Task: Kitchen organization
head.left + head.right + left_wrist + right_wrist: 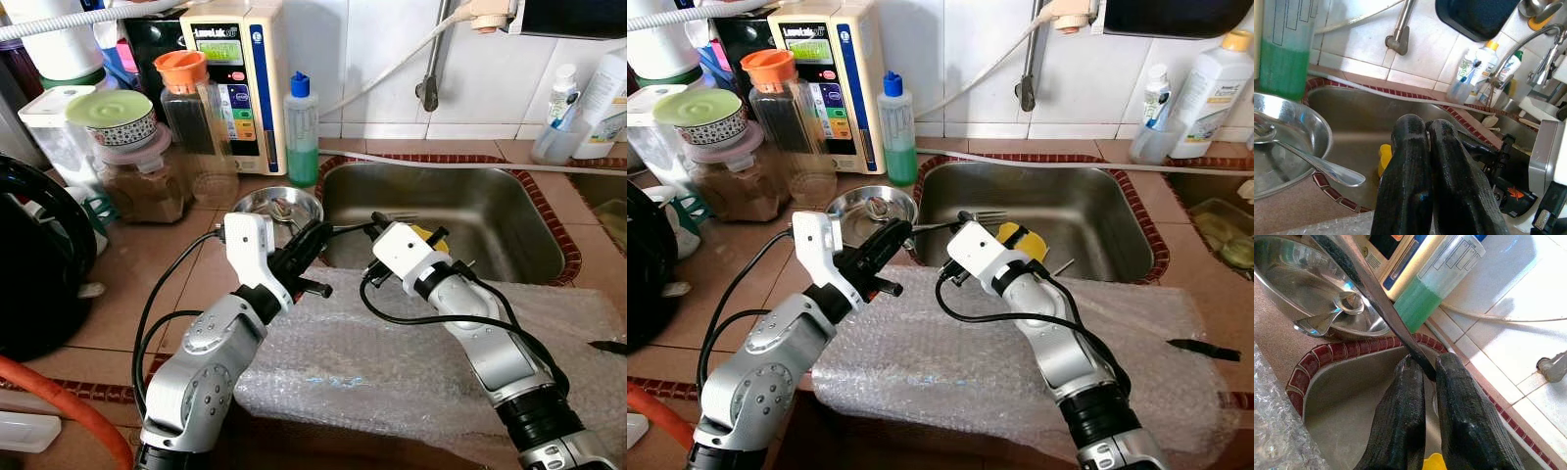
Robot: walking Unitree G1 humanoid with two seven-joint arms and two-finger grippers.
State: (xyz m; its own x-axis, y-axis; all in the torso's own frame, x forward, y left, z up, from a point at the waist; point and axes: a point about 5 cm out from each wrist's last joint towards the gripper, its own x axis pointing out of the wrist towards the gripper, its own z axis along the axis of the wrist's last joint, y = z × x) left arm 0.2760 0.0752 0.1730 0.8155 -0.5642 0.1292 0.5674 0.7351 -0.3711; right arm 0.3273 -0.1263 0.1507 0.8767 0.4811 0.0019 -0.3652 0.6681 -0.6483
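I can't read any label here: the print on the cream appliance (235, 83) and on the green-liquid bottle (302, 132) behind the steel bowl (277, 208) is too small to make out. My right gripper (1422, 369) has its fingers pinched on the handle of a fork (965, 221), which reaches across the sink (509, 220) corner toward the bowl holding a spoon (1308, 159); my left gripper (1429, 142) hovers at the sink's red-tiled edge, fingers closed on the other end of the handle. The bubble wrap (392, 372) covers the surface beneath both arms, and the basin ahead lies mostly open beside a yellow object (1022, 240).
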